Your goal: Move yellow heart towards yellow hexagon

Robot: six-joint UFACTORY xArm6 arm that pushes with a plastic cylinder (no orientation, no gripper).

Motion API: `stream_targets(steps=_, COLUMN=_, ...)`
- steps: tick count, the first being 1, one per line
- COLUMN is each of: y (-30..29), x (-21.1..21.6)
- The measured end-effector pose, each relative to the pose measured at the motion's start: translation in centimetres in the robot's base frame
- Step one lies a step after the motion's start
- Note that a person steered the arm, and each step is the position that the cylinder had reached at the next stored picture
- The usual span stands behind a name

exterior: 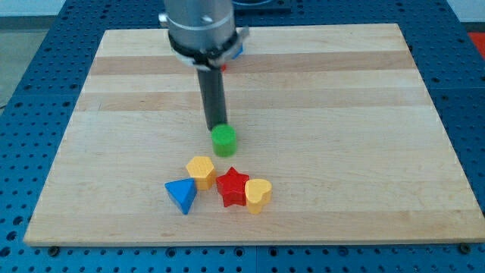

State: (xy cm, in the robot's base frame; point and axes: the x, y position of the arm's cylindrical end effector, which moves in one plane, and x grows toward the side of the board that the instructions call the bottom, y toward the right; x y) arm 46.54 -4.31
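Nearest the view's bottom, a cluster of small blocks sits on the pale wooden board point(326, 83): a blue triangular block point(182, 196), a yellow hexagon block point(201, 171), a red star block point(233, 186) and the yellow heart block point(258, 195). That heart touches the star's right side, and the star lies between it and the hexagon, so the task looks barely begun; I judge the heart must go around or past the star. Farther up, a green round block point(223, 139) sits just under my tip point(217, 127), which has no jaws to open or close. Beyond, a partly hidden red-and-blue block point(236, 53) peeks out behind the arm; a blue perforated table surrounds the board.
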Motion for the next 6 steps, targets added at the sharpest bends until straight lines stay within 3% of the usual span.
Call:
stream_targets(steps=1, y=1.1, x=3.7)
stream_targets(steps=4, y=1.2, x=-2.2)
stream_targets(steps=6, y=3.9, x=-0.4)
